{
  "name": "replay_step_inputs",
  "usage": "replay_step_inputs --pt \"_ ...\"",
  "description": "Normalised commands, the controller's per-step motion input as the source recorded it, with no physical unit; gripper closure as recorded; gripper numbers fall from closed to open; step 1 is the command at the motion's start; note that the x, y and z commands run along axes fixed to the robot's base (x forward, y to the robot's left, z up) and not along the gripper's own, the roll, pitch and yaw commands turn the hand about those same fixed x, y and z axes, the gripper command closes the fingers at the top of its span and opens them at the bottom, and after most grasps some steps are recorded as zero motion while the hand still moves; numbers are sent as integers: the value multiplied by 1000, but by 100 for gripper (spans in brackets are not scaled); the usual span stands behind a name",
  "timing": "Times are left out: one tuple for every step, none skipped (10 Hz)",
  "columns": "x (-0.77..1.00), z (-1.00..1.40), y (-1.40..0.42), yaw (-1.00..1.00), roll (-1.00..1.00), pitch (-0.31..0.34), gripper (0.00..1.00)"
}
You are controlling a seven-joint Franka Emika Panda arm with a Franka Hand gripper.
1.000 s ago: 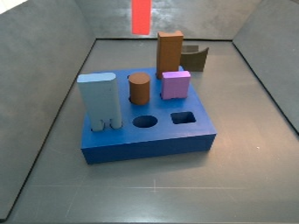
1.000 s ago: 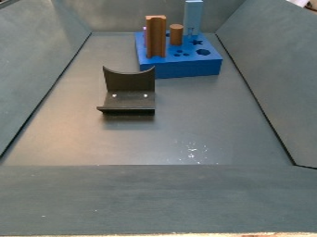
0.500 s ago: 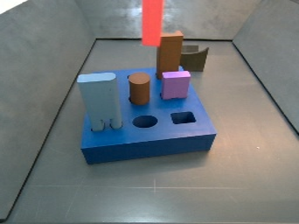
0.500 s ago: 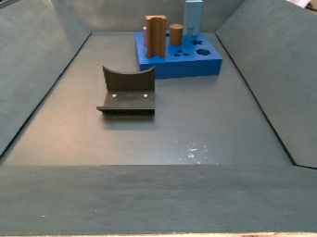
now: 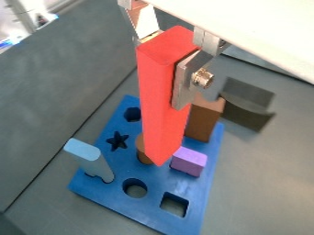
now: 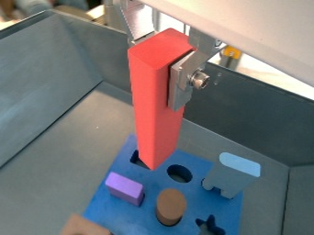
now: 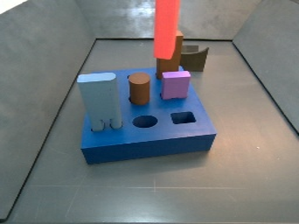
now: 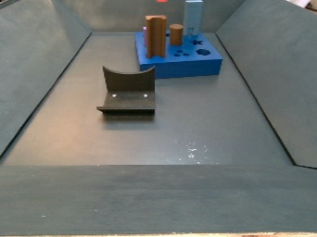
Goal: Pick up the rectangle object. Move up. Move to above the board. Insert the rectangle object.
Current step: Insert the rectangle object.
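Red-orange bar (image 5: pixel 166 101) hangs upright in the air, pinched near its top between the two silver fingers (image 5: pixel 190 78) of the hand (image 6: pixel 157 57), and both wrist views show it clear of everything below. In a side view the bar (image 7: pixel 169 29) runs out of the top of the picture, its lower end in front of the brown block (image 7: pixel 172 61) at the back of the blue board (image 7: pixel 149 131); the hand itself is out of that view.

The step in hand looks like the carry to above the board, with the lowering yet to come. The target is the square hole (image 7: pixel 184 117) near the board's front edge, beside the round hole (image 7: pixel 145 122). In a wrist view the bar's foot lines up over the board's top face at the square hole, so it probably needs little more sideways travel before any descent.

To do this well, the hand should keep the bar high enough to pass over the brown block, the small purple block (image 7: pixel 176 84) and the round brown peg (image 7: pixel 139 88). It should stop with the bar's square foot directly over the square hole, faces parallel to the hole's sides, and the bar plumb. A tilt or a slight twist would likely catch a corner on the rim. The tall pale blue piece (image 7: pixel 98 102) stands at the board's far side from the hole and seems no obstacle.
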Motion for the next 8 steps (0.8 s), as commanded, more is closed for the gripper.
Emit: replay_step_inputs --pt "217 -31 -29 -829 0 0 100" --pt "206 -80 -17 -843 0 -1 100" --pt "223 -149 0 -831 0 -6 100" --pt "231 -194 0 -826 4 -9 100" --pt "189 -217 0 -866 11 -16 100" --pt "143 -243 0 -906 16 -26 100" --pt "111 -311 0 -937 36 -43 100" --pt "66 -331 0 -971 36 -61 100"
